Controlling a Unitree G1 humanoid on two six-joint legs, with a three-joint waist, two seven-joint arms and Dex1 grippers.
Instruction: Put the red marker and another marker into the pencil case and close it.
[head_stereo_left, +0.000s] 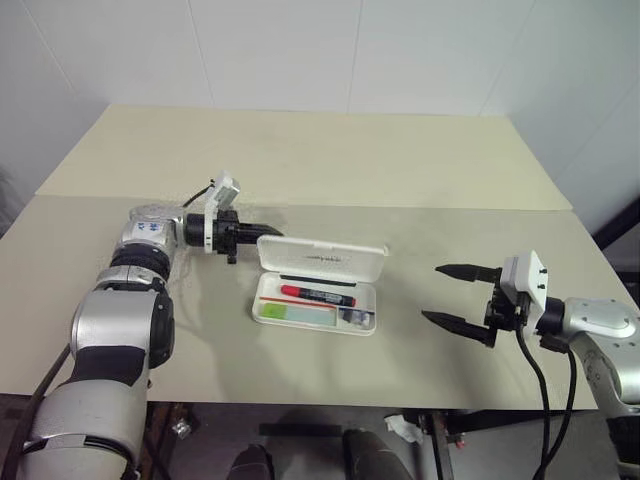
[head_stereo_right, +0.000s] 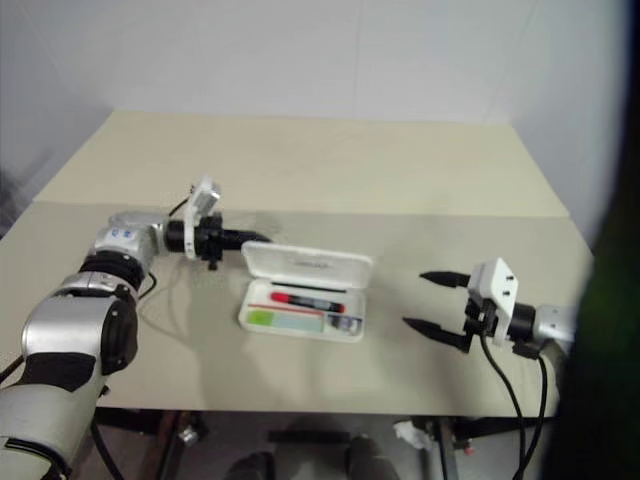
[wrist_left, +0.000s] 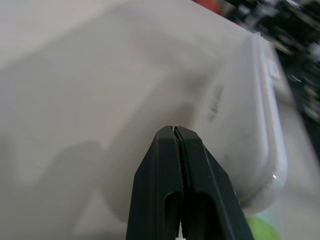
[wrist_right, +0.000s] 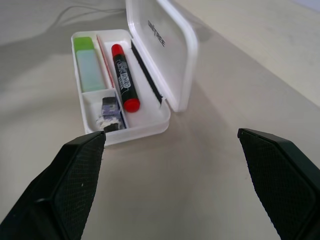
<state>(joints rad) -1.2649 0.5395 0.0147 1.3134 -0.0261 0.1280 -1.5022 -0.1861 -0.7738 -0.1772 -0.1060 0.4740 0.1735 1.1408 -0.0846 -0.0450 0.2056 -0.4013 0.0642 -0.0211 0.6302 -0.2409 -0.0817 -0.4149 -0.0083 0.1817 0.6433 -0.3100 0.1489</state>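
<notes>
The white pencil case (head_stereo_left: 325, 260) lies open at mid-table, its lid tilted up at the back. The red marker (head_stereo_left: 318, 296) lies in the tray's long compartment, and the lime-green marker (wrist_right: 89, 60) lies in the compartment beside it. My left gripper (head_stereo_left: 268, 233) is shut and empty, pointing right at the back of the lid (wrist_left: 240, 110) near its left corner. Whether it touches the lid I cannot tell. My right gripper (head_stereo_left: 433, 293) is open with nothing in it, to the right of the case and apart from it, facing its end.
A small dark item (wrist_right: 111, 112) sits in the tray's short end compartment. The tan table (head_stereo_left: 300, 150) reaches far back to the white wall, with a seam across it behind the case. The table's front edge runs on the near side of the right gripper.
</notes>
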